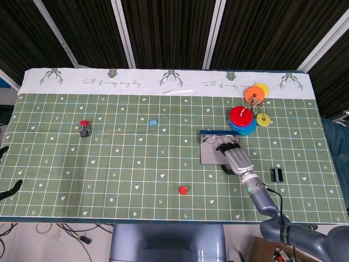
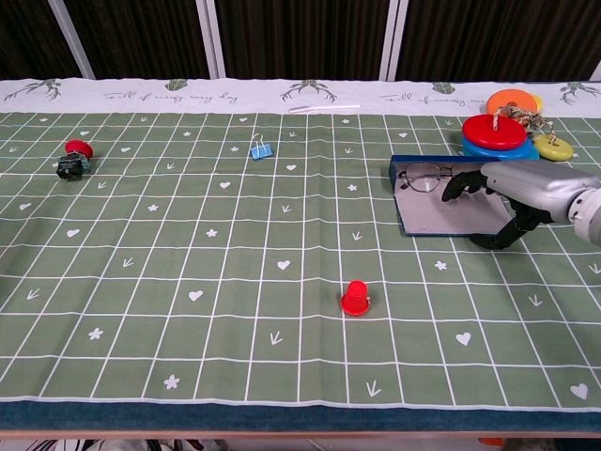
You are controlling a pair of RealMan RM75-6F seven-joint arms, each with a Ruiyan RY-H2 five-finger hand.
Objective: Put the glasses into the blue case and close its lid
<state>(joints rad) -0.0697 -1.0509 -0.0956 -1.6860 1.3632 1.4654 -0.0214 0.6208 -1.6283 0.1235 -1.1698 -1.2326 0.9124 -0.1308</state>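
Starting at the near edge of the table [image 2: 282,413], a small red cap [image 2: 355,299] stands upright on the green checked cloth, a little right of the middle and apart from everything else. Near the right edge, in the head view, a small black block [image 1: 277,174] lies just beside the right forearm.

Further in, the right hand [image 2: 526,193] reaches in from the near right corner and lies over the right part of the blue case [image 2: 427,218]. Its dark fingers [image 2: 465,183] are curled down at the right end of the glasses [image 2: 427,175], touching or nearly touching the frame there; whether they actually grip it cannot be told from either view. The thumb hooks down at the case's near right corner. The case lies open and flat, grey inside with a blue rim, and the glasses rest along its far side, lenses side by side.

The left hand [image 1: 8,188] shows only as dark fingertips at the left edge in the head view; its state cannot be told.

Beyond the case, toward the far right corner, a stack of red and blue discs [image 2: 495,134] sits with yellow and orange discs [image 2: 526,111] and a bit of cord. Mid-table further back lies a blue binder clip [image 2: 260,148], and toward the left edge a red push button [image 2: 73,158] on a black base. A white strip [image 2: 324,108] lies along the far border.
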